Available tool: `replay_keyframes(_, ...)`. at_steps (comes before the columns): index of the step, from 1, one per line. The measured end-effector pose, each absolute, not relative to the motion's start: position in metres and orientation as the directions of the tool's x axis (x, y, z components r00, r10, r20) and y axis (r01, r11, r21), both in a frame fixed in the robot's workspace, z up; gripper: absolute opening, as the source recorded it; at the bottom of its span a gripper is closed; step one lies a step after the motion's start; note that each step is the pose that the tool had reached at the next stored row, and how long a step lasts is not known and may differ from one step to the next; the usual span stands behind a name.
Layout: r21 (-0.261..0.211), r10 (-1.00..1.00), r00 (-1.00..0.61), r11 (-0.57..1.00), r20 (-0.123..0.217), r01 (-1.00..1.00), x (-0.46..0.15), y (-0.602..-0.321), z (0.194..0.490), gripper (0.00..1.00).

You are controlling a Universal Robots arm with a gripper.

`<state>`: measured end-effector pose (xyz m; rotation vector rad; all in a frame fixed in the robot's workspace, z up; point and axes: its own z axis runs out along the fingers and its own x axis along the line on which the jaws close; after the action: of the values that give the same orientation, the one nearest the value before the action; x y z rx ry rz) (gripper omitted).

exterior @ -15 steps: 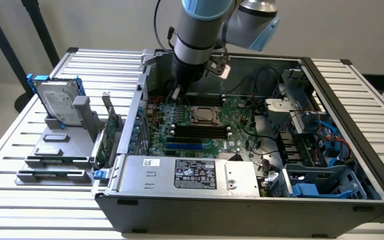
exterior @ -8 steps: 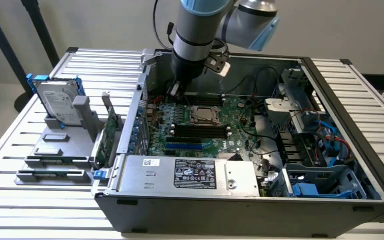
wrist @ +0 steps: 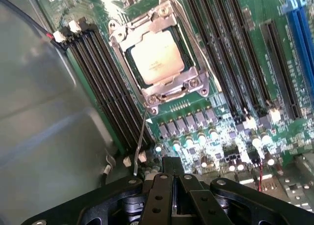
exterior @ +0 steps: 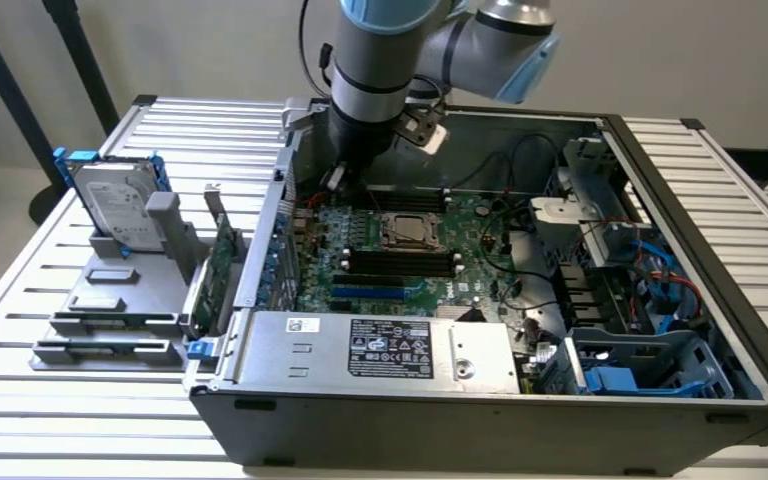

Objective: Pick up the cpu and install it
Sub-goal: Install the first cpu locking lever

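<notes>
The cpu (wrist: 157,57), a small square chip with a shiny pale metal top, lies flat inside the metal-framed socket (wrist: 198,77) on the green motherboard (wrist: 230,18). In the exterior view the cpu (exterior: 410,228) sits mid-board inside the open computer case. My gripper (wrist: 171,165) hovers above the board, off to one side of the socket and apart from the chip. Its black fingers (wrist: 159,195) are shut together with nothing between them. In the exterior view the gripper (exterior: 336,178) hangs low by the case's wall at the exterior view's left.
Black memory slots (wrist: 105,87) flank the socket. A thin metal lever (wrist: 141,141) stands up beside it. On the exterior view's left, outside the case, a grey stand (exterior: 111,300) carries a hard drive in a blue frame (exterior: 117,205) and a green expansion card (exterior: 224,262). A power supply (exterior: 384,350) fills the left part of the case's front.
</notes>
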<state>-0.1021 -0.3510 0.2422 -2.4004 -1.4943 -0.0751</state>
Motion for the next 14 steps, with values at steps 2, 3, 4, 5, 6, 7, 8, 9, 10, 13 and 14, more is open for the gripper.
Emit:
replay_keyframes(2,-0.243,0.860,0.459,-0.407,0.225,0.881,-0.1048,-0.3511,0.2424,0.11)
replay_keyframes(3,-0.246,0.856,0.461,-0.407,0.233,0.880,-0.1053,-0.3510,0.2424,0.11)
replay_keyframes(4,-0.250,0.852,0.465,-0.408,0.242,0.878,-0.1056,-0.3511,0.2425,0.11)
replay_keyframes(5,-0.252,0.848,0.468,-0.409,0.250,0.877,-0.1058,-0.3510,0.2426,0.11)
replay_keyframes(6,-0.253,0.844,0.471,-0.412,0.256,0.875,-0.1059,-0.3510,0.2426,0.11)
replay_keyframes(7,-0.253,0.841,0.474,-0.414,0.260,0.874,-0.1059,-0.3510,0.2428,0.11)
replay_keyframes(8,-0.251,0.838,0.477,-0.418,0.265,0.873,-0.1059,-0.3510,0.2430,0.11)
replay_keyframes(9,-0.248,0.836,0.479,-0.420,0.269,0.873,-0.1059,-0.3510,0.2431,0.11)
replay_keyframes(10,-0.246,0.833,0.481,-0.423,0.273,0.872,-0.1058,-0.3510,0.2432,0.11)
replay_keyframes(13,-0.244,0.825,0.488,-0.430,0.286,0.869,-0.1058,-0.3509,0.2431,0.11)
replay_keyframes(14,-0.244,0.821,0.491,-0.432,0.291,0.868,-0.1058,-0.3509,0.2432,0.11)
